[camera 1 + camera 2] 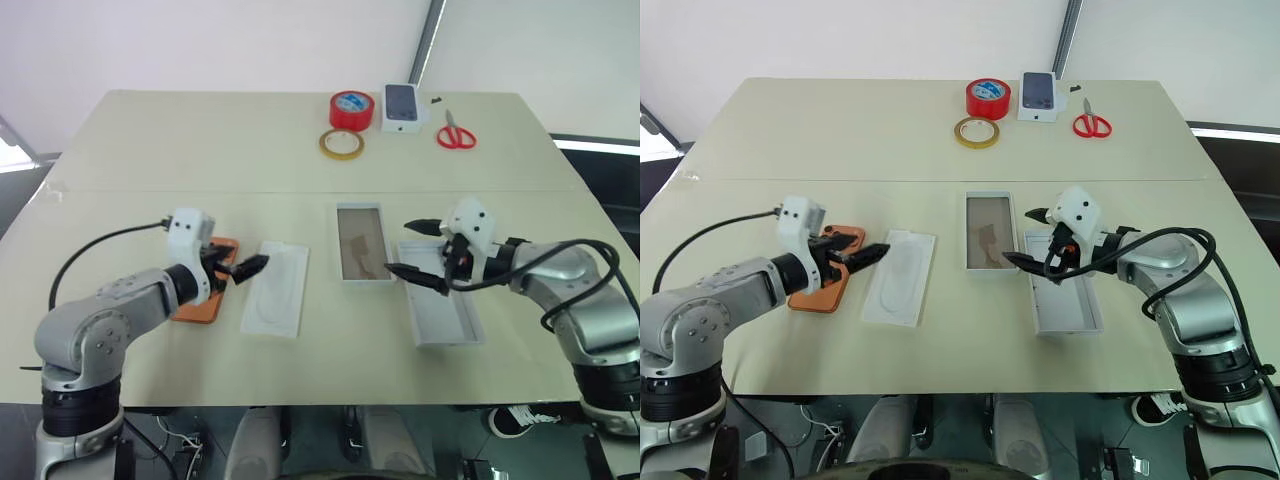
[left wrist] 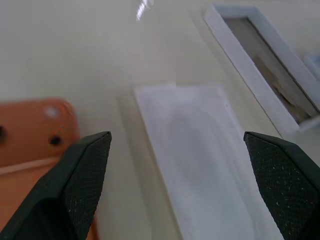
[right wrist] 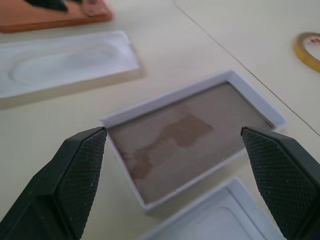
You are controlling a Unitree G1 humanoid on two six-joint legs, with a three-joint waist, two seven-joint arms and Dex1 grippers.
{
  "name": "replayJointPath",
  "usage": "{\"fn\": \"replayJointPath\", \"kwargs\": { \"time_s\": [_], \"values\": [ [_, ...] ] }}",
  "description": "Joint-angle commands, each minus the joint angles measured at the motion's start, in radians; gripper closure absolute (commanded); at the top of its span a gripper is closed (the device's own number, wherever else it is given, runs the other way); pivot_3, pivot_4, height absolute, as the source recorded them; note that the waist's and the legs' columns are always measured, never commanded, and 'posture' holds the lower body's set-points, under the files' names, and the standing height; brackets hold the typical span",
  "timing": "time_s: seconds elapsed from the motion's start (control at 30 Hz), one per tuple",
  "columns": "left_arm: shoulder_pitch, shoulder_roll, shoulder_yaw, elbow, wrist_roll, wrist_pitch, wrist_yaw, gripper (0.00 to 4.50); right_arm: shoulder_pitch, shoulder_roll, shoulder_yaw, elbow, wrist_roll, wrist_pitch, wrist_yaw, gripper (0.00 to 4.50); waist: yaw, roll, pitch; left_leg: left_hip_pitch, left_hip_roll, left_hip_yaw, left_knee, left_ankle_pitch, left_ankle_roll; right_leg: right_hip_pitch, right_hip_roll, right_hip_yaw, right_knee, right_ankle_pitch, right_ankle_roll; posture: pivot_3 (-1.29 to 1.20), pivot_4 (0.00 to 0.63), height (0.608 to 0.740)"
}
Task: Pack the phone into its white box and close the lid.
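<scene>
The orange phone point(image 1: 203, 296) lies flat at the table's left, camera bump up. My left gripper point(image 1: 240, 268) hovers open over its right edge, pointing toward a flat white insert point(image 1: 275, 288) beside it. In the left wrist view only the insert point(image 2: 200, 170) lies between the spread fingers. The white box point(image 1: 362, 243), a shallow tray with a brownish floor, sits in the middle. My right gripper point(image 1: 402, 248) is open just right of the box, above the upturned lid point(image 1: 440, 310). The box point(image 3: 200, 145) lies below and left of its fingers.
At the table's far side are a red tape roll point(image 1: 351, 108), a yellow tape ring point(image 1: 341, 143), a small white box picturing a dark phone point(image 1: 402, 106) and red scissors point(image 1: 456, 133). The near table edge runs just below the arms.
</scene>
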Motion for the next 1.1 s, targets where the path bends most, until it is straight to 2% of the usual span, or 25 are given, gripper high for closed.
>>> {"fn": "replayJointPath", "kwargs": {
  "time_s": [0.03, 0.13, 0.3, 0.4, 0.63, 0.87, 0.97, 1.1],
  "values": [
    [-0.015, 0.022, 0.035, -0.043, -0.057, 0.161, 0.017, 0.06, -0.012, -0.006, -0.001, -0.039, 0.022, 0.004, 0.009, 0.0, 0.0, 0.0, 0.0, 0.0, 0.0, 0.0, 0.0, 0.0, 0.0, 0.0, 0.0, 0.0, 0.0, -0.001, -0.002, 0.0, 0.15, 0.74],
    [-0.018, 0.005, 0.048, -0.042, -0.064, 0.246, 0.02, 0.06, -0.023, -0.001, 0.013, -0.028, 0.017, -0.004, 0.015, 0.0, 0.001, 0.0, 0.0, 0.0, 0.0, 0.0, 0.001, 0.0, 0.0, 0.0, 0.0, 0.0, 0.0, -0.001, -0.002, 0.0, 0.15, 0.74],
    [-0.007, -0.053, 0.063, -0.022, -0.047, 0.28, 0.032, 0.06, -0.032, -0.011, 0.041, -0.049, 0.027, -0.006, 0.051, 0.0, 0.003, 0.0, 0.0, 0.0, 0.0, 0.0, 0.001, 0.0, 0.0, 0.0, 0.0, 0.0, 0.0, -0.001, -0.002, 0.0, 0.15, 0.74],
    [-0.014, -0.132, 0.116, 0.02, -0.049, 0.281, 0.052, 0.93, -0.041, -0.016, 0.075, -0.076, 0.019, 0.0, 0.07, 0.0, 0.007, 0.0, 0.0, 0.0, -0.001, 0.0, 0.001, 0.0, 0.0, 0.001, -0.001, 0.0, 0.0, -0.001, -0.002, 0.0, 0.15, 0.74],
    [-0.033, -0.189, 0.174, 0.041, -0.031, 0.272, 0.064, 4.46, -0.103, -0.035, 0.251, -0.077, -0.085, 0.052, 0.078, 0.0, 0.017, 0.0, 0.0, 0.0, -0.001, 0.0, 0.001, 0.0, 0.0, 0.001, -0.003, 0.0, 0.0, -0.001, -0.002, 0.0, 0.15, 0.74],
    [-0.064, -0.246, 0.237, 0.048, -0.02, 0.249, 0.076, 4.46, -0.196, -0.002, 0.411, 0.062, -0.248, 0.033, 0.052, 0.0, 0.023, 0.0, 0.0, 0.0, -0.001, 0.0, 0.002, 0.0, 0.0, 0.0, -0.004, 0.0, 0.0, -0.001, -0.003, 0.0, 0.15, 0.74],
    [-0.083, -0.259, 0.269, 0.034, -0.033, 0.245, 0.073, 4.5, -0.223, 0.006, 0.457, 0.151, -0.323, -0.004, 0.047, 0.81, 0.023, 0.0, 0.0, 0.0, -0.002, 0.0, 0.002, 0.0, 0.0, 0.0, -0.005, 0.0, 0.0, -0.001, -0.003, 0.0, 0.15, 0.74],
    [-0.117, -0.278, 0.312, 0.037, -0.038, 0.25, 0.079, 4.5, -0.232, 0.01, 0.466, 0.176, -0.35, -0.038, 0.065, 2.98, 0.023, -0.001, -0.001, 0.0, -0.002, 0.0, 0.002, 0.0, 0.0, 0.001, -0.005, 0.0, 0.0, -0.001, -0.003, 0.0, 0.15, 0.74]
  ]
}}
